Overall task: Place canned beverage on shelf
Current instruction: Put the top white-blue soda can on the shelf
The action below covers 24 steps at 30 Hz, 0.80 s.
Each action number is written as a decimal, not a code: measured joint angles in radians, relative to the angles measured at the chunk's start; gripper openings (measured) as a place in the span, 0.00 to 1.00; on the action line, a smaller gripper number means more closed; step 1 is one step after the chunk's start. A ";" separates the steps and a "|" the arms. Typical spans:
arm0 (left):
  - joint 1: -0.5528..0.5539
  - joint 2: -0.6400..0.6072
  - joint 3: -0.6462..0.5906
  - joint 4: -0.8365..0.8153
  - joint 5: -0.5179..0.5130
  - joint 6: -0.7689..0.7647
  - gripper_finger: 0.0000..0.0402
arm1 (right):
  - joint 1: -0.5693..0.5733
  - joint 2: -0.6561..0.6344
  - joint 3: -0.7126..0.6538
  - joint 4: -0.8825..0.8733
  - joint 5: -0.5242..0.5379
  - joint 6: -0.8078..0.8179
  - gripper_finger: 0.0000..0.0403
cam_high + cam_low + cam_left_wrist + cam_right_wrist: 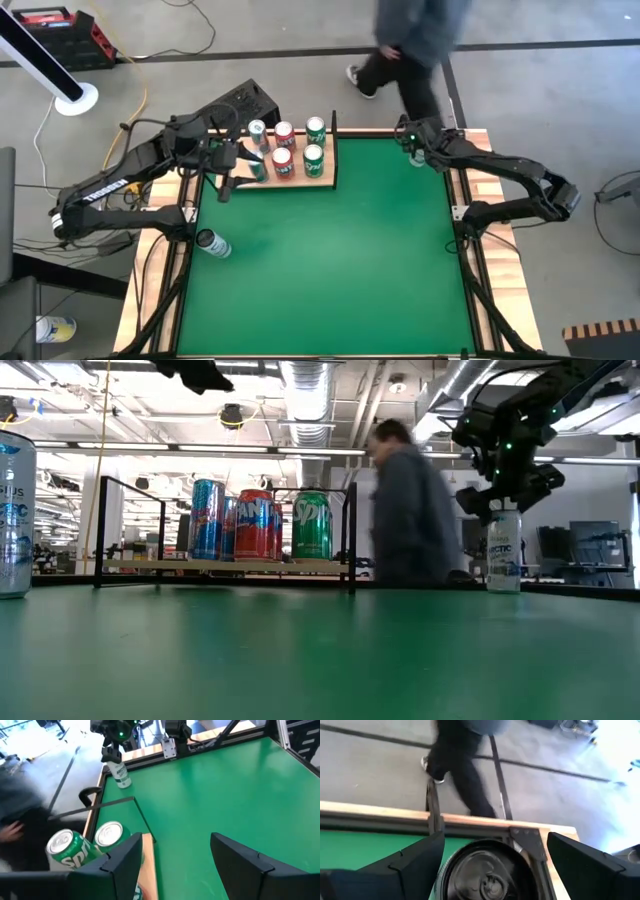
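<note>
Sprite can (311, 525) on shelf (225, 565); left tool (172, 857) apart, right tool (492, 857) apart over can (503, 550).

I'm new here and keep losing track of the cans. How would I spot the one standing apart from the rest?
Start at the green table and find its left edge, well below the wooden shelf where six cans stand upright in a cluster. There a lone pale can rests by the wooden border strip. Unlike the red, green and blue shelf cans, it is whitish-silver; it stands upright, and no gripper is near it.
</note>
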 joint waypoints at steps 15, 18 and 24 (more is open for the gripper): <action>0.001 0.045 0.000 0.026 -0.002 0.025 0.55 | 0.041 -0.156 -0.029 -0.054 0.045 0.049 0.94; 0.001 0.045 0.000 0.026 -0.002 0.027 0.55 | 0.062 -0.174 -0.101 0.046 0.050 0.058 0.94; 0.001 0.045 0.000 0.041 -0.002 0.025 0.55 | 0.070 -0.183 -0.202 0.247 0.054 0.042 0.94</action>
